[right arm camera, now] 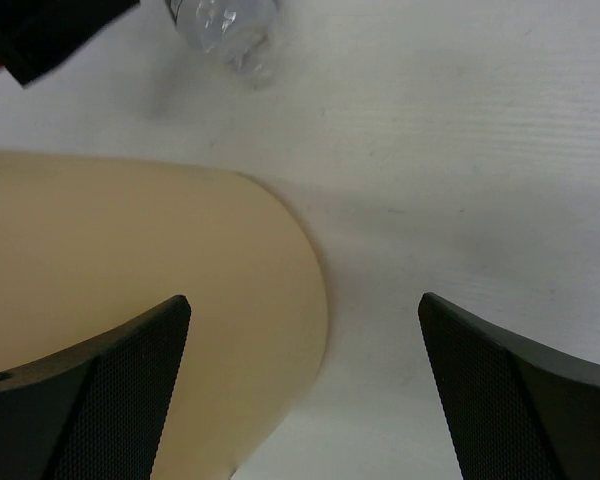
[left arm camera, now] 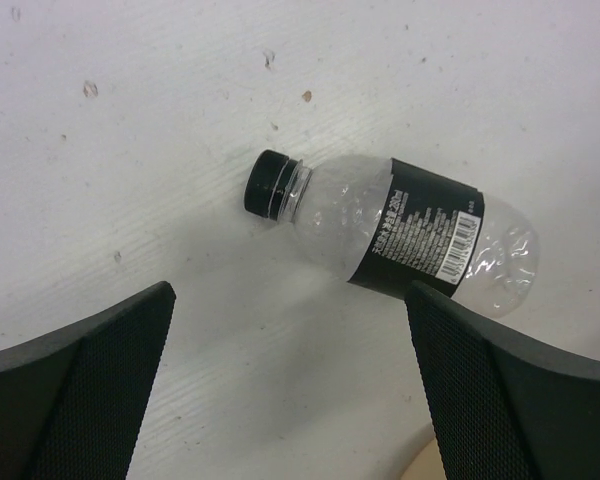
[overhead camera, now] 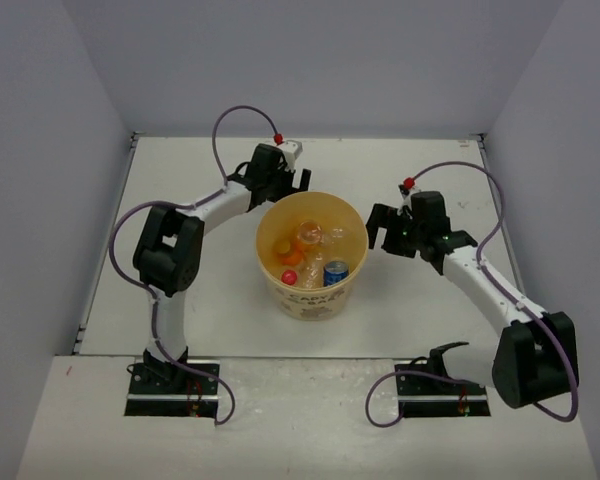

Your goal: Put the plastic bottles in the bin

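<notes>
The yellow-orange bin (overhead camera: 352, 222) stands mid-table and holds several plastic bottles: short orange ones (overhead camera: 282, 247) and a red-capped one (overhead camera: 290, 277), plus a blue can (overhead camera: 335, 272). One more clear bottle (left arm camera: 400, 235), with a black cap and black label, lies on its side on the table just beyond my left gripper (left arm camera: 290, 295), which hovers open and empty behind the bin (left arm camera: 420, 468). That bottle's clear base (right arm camera: 225, 25) also shows in the right wrist view. My right gripper (right arm camera: 305, 300) is open and empty, beside the bin's right wall (right arm camera: 130, 260).
White walls close the table on the left, back and right. The left arm's dark wrist (right arm camera: 50, 30) sits at the top left of the right wrist view, near the lying bottle. Purple cables (overhead camera: 225, 130) loop off both arms.
</notes>
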`<move>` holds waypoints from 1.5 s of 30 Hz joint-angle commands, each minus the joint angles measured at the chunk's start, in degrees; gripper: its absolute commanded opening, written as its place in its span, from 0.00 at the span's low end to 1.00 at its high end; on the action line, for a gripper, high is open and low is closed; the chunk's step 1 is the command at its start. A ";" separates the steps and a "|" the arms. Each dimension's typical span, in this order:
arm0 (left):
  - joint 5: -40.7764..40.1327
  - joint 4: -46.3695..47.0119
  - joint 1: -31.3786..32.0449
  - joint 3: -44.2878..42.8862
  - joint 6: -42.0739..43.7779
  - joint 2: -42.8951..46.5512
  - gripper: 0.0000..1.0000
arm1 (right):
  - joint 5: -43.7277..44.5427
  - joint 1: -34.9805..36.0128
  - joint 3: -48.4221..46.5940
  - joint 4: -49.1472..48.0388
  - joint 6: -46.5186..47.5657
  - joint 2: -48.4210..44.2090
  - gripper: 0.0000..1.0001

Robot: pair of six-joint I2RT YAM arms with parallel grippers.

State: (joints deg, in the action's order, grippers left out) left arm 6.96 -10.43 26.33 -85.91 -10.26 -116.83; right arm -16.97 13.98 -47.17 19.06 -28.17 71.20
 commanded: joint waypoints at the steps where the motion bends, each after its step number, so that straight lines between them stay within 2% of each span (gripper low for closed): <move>1: -0.86 0.64 0.22 -0.45 0.70 2.76 1.00 | -0.65 9.30 2.14 -2.14 -4.54 1.33 0.99; 5: -2.01 -0.64 0.19 -2.02 1.16 2.84 1.00 | 0.51 16.37 1.56 -4.53 -8.90 4.27 0.99; 7: -3.21 -2.57 0.13 -3.57 1.33 2.86 1.00 | 0.73 21.87 -0.99 -6.11 -10.47 6.15 0.99; 11: -3.80 -4.20 0.13 -5.11 1.86 3.67 1.00 | -0.04 27.09 -6.12 -7.72 -11.59 11.36 0.99; 15: -5.02 -5.04 0.13 -5.35 2.00 4.61 1.00 | -1.12 29.92 -11.51 -7.16 -10.54 17.02 0.99; 20: -5.56 -5.48 0.13 -5.23 2.35 4.77 1.00 | 1.85 30.50 -14.70 -5.79 -8.41 17.67 0.99; 25: -4.92 -6.12 0.10 -5.74 1.59 3.72 1.00 | 8.14 27.22 -12.94 -3.15 -7.37 13.59 0.99; 30: -2.93 -5.51 0.18 -6.04 -1.99 2.89 1.00 | 9.24 17.79 -8.11 -2.08 -7.18 8.01 0.99; 33: -1.61 -4.97 0.39 -7.89 -4.76 0.16 1.00 | 13.07 13.93 -5.72 -0.97 -5.55 2.52 0.99; 38: -0.12 -4.97 0.67 -11.70 -10.42 -5.05 1.00 | 16.36 10.05 -1.75 -0.25 -4.42 -3.58 0.99; 45: -1.00 -6.98 2.07 -15.71 -11.91 -10.98 1.00 | 17.48 5.91 1.38 -0.28 -1.94 -7.18 0.99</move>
State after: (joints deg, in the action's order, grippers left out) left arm 5.38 -16.02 27.11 -97.66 -19.73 -124.51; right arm -2.30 21.63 -47.39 18.86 -32.54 65.85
